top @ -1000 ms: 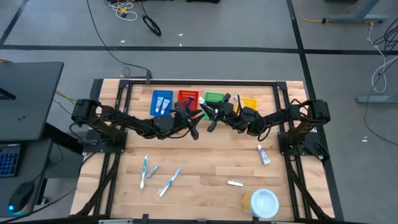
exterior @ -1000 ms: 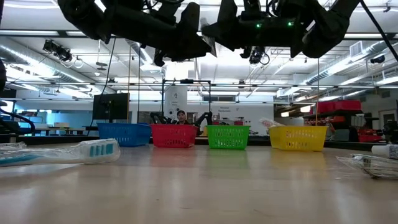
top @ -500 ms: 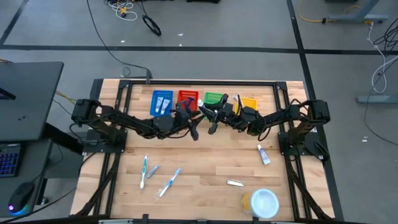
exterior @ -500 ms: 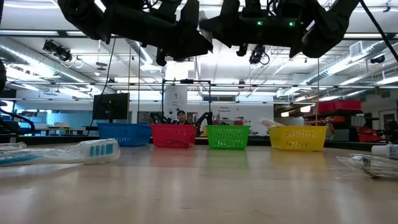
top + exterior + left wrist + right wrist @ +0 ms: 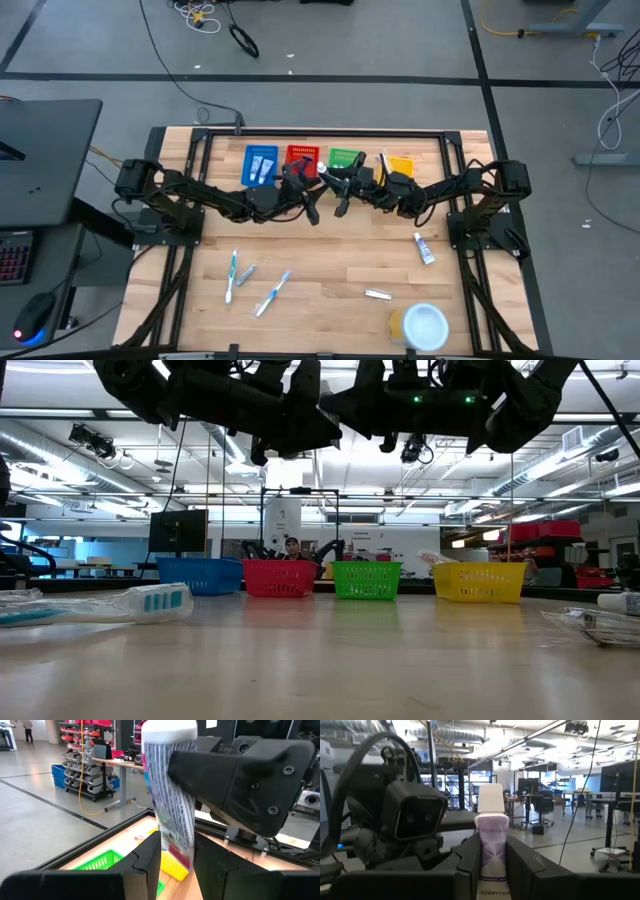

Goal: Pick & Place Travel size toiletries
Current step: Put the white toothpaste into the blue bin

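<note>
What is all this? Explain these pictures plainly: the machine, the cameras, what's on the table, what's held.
It is a robot with two dark arms at a wooden table. One camera looks down from above, one sits at table height, and one rides on each wrist. The left arm and right arm meet in mid-air, the right jaws closed on one white-capped tube, the left jaws still part open around it. Along the far edge stand a blue basket, a red basket, a green basket and a yellow basket. Loose on the wood lie toothbrushes, another tube, a small packet and a round container.
</note>
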Robot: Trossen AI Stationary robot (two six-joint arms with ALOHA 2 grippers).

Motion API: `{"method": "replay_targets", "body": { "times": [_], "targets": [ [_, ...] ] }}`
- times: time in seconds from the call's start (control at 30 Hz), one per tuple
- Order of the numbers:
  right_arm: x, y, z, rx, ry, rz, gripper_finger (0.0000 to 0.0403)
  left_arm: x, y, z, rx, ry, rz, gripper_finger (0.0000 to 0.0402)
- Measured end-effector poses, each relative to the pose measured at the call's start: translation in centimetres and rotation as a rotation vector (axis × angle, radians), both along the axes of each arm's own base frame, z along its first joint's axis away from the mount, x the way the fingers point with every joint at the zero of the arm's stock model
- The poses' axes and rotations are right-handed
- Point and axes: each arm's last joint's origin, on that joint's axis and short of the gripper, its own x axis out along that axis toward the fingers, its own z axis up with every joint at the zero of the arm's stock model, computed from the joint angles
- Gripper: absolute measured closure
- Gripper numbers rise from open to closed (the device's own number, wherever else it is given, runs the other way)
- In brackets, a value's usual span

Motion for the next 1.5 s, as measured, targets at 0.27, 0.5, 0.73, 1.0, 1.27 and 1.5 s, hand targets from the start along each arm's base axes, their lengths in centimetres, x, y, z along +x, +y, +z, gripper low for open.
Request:
{"method": "replay_targets", "body": {
  "times": [0.27, 0.5, 0.73, 1.0, 1.27, 1.5],
  "targets": [
    [0.0, 0.1, 0.1, 0.025, -0.020, 0.007, 0.0326, 0.0, 0.0, -0.2, 0.011, 0.024, 0.001, 0.0337],
    [0.0, 0.1, 0.1, 0.025, -0.015, 0.007, 0.0326, 0.0, 0.0, -0.2, 0.038, 0.042, 0.008, 0.0380],
    [0.0, 0.1, -0.1, 0.033, -0.001, 0.005, 0.0326, 0.0, 0.0, -0.2, 0.038, 0.045, 0.008, 0.0394],
    [0.1, 0.0, -0.6, 0.037, 0.060, -0.015, 0.0299, -0.1, 0.0, -0.6, 0.039, 0.078, 0.014, 0.0395],
    [0.0, -0.6, -1.2, 0.051, 0.160, -0.077, 0.0245, -0.5, 0.2, -0.5, 0.093, 0.164, 0.088, 0.0395],
    [-1.7, -0.8, -0.8, 0.219, 0.330, -0.164, 0.0235, -3.0, 1.4, 1.1, 0.070, 0.302, 0.145, 0.0396]
  ]
}}
